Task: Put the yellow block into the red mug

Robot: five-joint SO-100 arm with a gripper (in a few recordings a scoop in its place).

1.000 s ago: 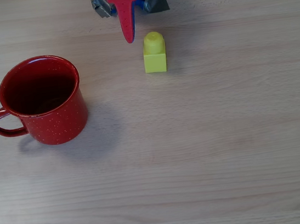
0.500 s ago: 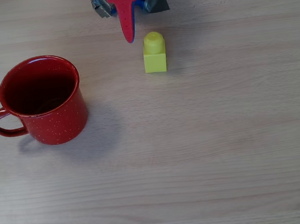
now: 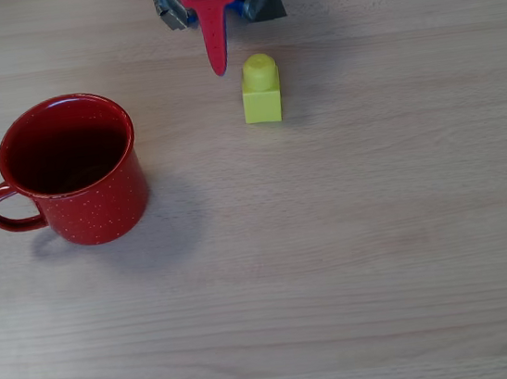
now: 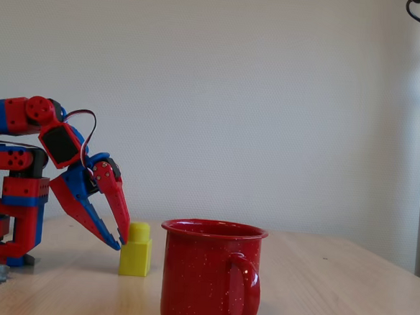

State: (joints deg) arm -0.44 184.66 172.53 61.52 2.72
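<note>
The yellow block [image 3: 261, 90] stands upright on the wooden table, stud up, near the far edge in the overhead view. My red and blue gripper [image 3: 219, 67] points down just left of it, fingers together and holding nothing. In the fixed view the gripper [image 4: 121, 243] has its tips right beside the yellow block [image 4: 135, 252], close to its upper left side; whether they touch it I cannot tell. The red mug [image 3: 98, 215] stands upright at the left, handle to the left and apart from both. It looks empty. In the fixed view the red mug [image 4: 201, 279] is nearest the camera.
The arm's base [image 4: 11, 216] sits at the left of the fixed view, at the table's far edge in the overhead view. Bare wooden tabletop [image 3: 355, 251] stretches across the middle and right.
</note>
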